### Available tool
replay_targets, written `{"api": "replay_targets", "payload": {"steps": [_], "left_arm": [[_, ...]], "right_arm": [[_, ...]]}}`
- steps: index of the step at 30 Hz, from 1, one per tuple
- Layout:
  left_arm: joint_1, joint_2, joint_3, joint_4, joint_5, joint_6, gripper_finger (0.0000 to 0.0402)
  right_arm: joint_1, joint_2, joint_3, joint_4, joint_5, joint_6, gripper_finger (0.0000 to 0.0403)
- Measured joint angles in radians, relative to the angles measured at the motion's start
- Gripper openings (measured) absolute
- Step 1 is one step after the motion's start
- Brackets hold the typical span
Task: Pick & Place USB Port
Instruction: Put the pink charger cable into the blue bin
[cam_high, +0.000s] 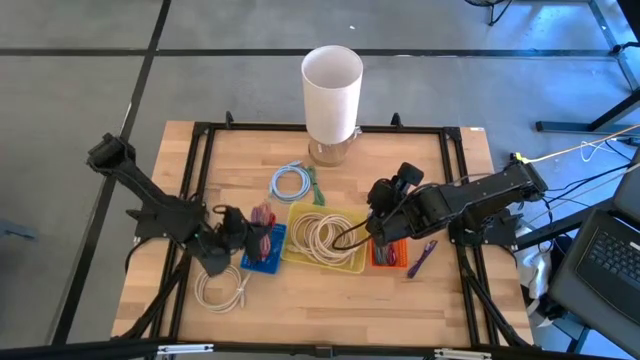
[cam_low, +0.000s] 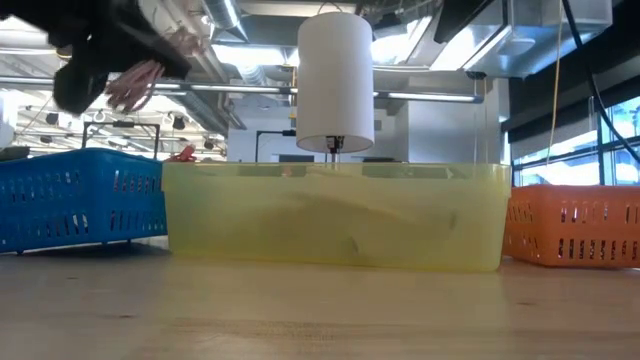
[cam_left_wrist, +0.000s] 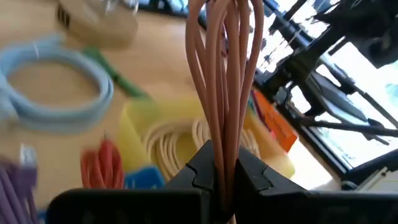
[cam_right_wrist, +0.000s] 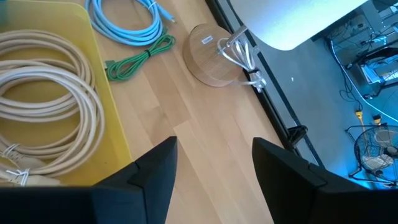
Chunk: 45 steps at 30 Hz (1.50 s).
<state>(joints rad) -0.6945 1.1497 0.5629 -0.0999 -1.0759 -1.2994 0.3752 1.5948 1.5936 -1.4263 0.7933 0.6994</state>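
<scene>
- The left claw is clamped on a bundle of pinkish-red cable, folded into long parallel loops that rise from between its fingers.
- From above, that bundle hangs over the blue basket, with its plug ends hidden.
- The right claw stands half open and empty above the yellow bin holding cream cable coils.
- The orange basket is cut off at the low view's edge.
- The white lamp stands at the counter's far edge.
</scene>
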Motion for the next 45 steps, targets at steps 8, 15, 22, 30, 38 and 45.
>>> {"api": "replay_targets", "payload": {"steps": [8,15,22,30,38,45], "left_arm": [[-0.066,0.194,0.000,0.020,0.007,-0.275,0.0016],[-0.044,0.274,0.000,-0.116,0.059,-0.428,0.0016],[-0.007,0.284,-0.116,-0.048,0.077,-0.499,0.0016],[0.007,0.271,-0.297,0.221,0.041,-0.491,0.0015],[0.092,0.161,-0.222,0.228,0.163,-0.180,0.0014],[0.159,0.125,-0.158,0.228,0.270,-0.050,0.0014]], "right_arm": [[0.000,0.000,-0.013,0.001,0.000,0.000,0.0210],[0.000,0.000,-0.013,0.013,0.000,0.000,0.0210],[0.000,0.001,-0.013,0.031,0.000,0.000,0.0210],[0.000,0.001,-0.013,0.039,0.000,0.000,0.0210],[0.000,0.001,-0.014,0.049,0.000,0.000,0.0210],[0.000,0.001,-0.014,0.056,0.000,0.000,0.0210]]}}
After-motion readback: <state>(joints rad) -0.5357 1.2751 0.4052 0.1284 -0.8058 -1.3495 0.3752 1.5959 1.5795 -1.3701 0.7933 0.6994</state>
